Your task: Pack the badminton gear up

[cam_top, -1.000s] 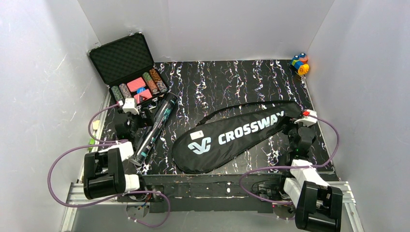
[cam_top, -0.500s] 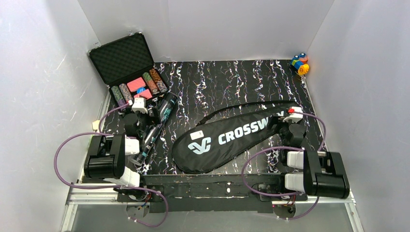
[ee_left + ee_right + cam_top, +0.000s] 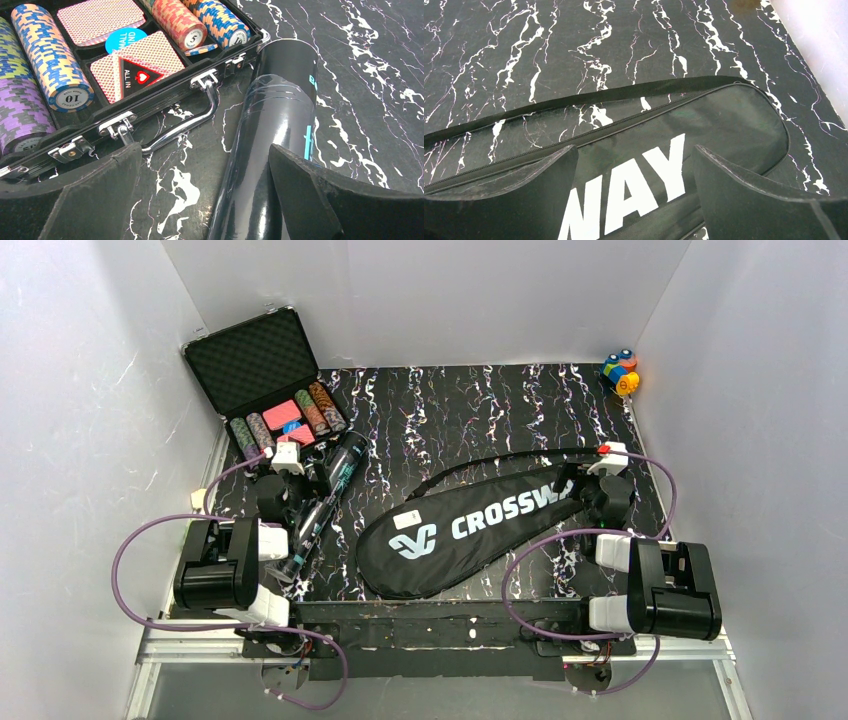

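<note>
The black CROSSWAY bag (image 3: 470, 525) lies zipped and flat across the middle of the table, narrow end to the right. My right gripper (image 3: 585, 485) hovers open over that narrow end; in the right wrist view (image 3: 634, 150) the letters "WAY" on the bag (image 3: 704, 125) show between the jaws. The dark tube (image 3: 322, 502) lies on the left, pointing away. My left gripper (image 3: 300, 475) is open beside it; in the left wrist view (image 3: 205, 155) the tube (image 3: 272, 130) lies under the right jaw. No rackets or shuttlecocks show.
An open poker chip case (image 3: 275, 390) stands at the back left, its handle (image 3: 185, 127) close to my left gripper. Toy blocks (image 3: 620, 371) sit in the back right corner. White walls enclose the table on three sides.
My right arm swung in from the right edge and its gripper moved forward over the bag's narrow end. My left gripper shifted forward and right toward the tube, then held still.
</note>
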